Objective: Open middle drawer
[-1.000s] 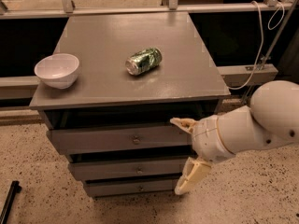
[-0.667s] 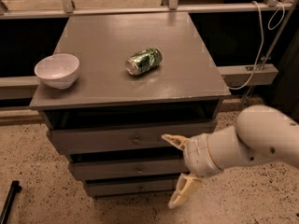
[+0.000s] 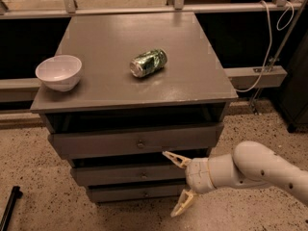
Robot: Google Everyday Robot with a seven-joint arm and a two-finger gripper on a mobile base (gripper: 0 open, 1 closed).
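Note:
The middle drawer (image 3: 120, 174) is a grey front with a small round knob (image 3: 143, 175), second of three in the grey cabinet. It sits nearly flush with the lowest drawer (image 3: 130, 192) below. The top drawer (image 3: 134, 141) above juts out a little. My gripper (image 3: 177, 183) is open in front of the cabinet's right part, its upper finger (image 3: 174, 159) by the middle drawer's top edge and its lower finger (image 3: 182, 203) below the lowest drawer. It holds nothing and is right of the knob.
On the cabinet top (image 3: 192, 76) lie a crushed green can (image 3: 148, 62) and a white bowl (image 3: 58, 72) at the left edge. A white cable (image 3: 263, 57) hangs at the right. A black bar (image 3: 9, 207) lies on the speckled floor at the lower left.
My gripper and arm have moved down and left across the drawer fronts, from beside the top drawer to the level of the middle and lowest drawers. The drawers have not moved.

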